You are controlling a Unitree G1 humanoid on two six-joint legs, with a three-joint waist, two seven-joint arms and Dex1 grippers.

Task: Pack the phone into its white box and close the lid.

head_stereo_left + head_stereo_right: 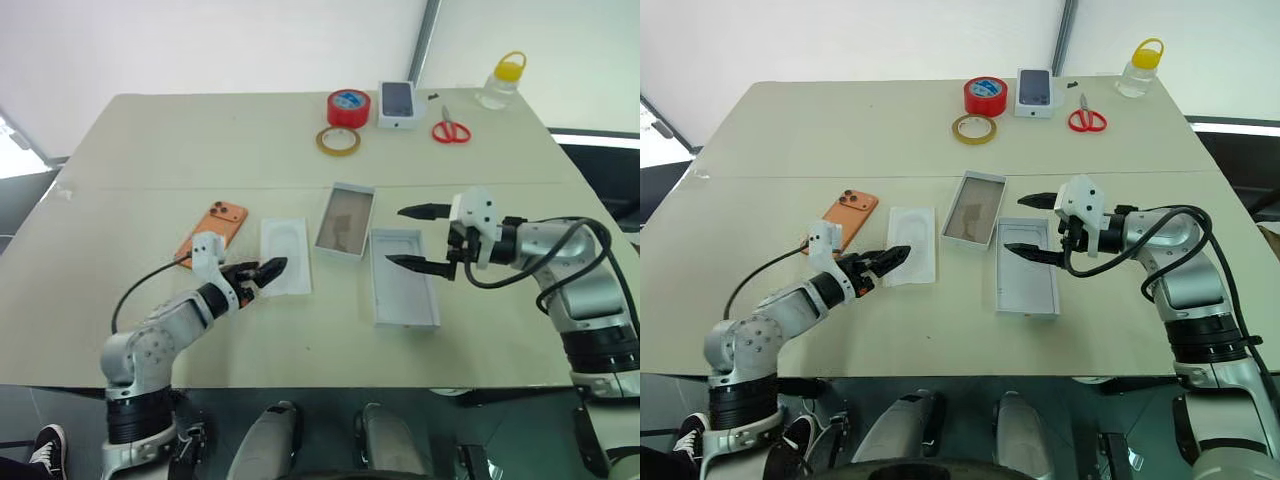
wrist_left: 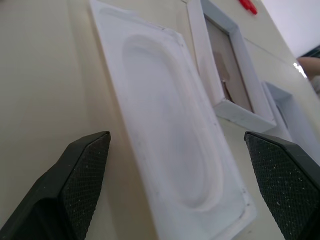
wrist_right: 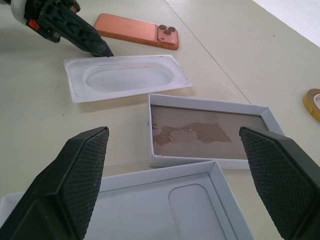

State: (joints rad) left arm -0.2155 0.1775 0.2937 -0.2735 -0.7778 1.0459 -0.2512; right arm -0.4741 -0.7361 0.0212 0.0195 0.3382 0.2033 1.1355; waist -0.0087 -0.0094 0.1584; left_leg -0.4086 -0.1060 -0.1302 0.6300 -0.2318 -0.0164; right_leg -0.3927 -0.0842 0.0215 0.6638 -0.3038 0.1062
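The left pincer (image 1: 268, 270) hovers low over the near end of the flat white card (image 1: 284, 254) with the oval outline, its two black fingers spread wide and holding nothing. The phone (image 1: 213, 230) lies camera side up on the counter (image 1: 150, 160) just beyond and to the outer side of this pincer, apart from it. The right pincer (image 1: 420, 238) hangs above the far end of the lid (image 1: 402, 290), fingers likewise wide apart and empty. The lid lies open side up beneath it. The white box (image 1: 345, 220), brownish floor showing, rests between the two pincers, just beside the lid and the card. Well beyond both pincers stand a red tape roll (image 1: 348, 107), a yellowish tape ring (image 1: 338, 140), a small white box with a phone picture (image 1: 397, 104), red scissors (image 1: 451, 130) and a yellow-capped bottle (image 1: 502, 82).
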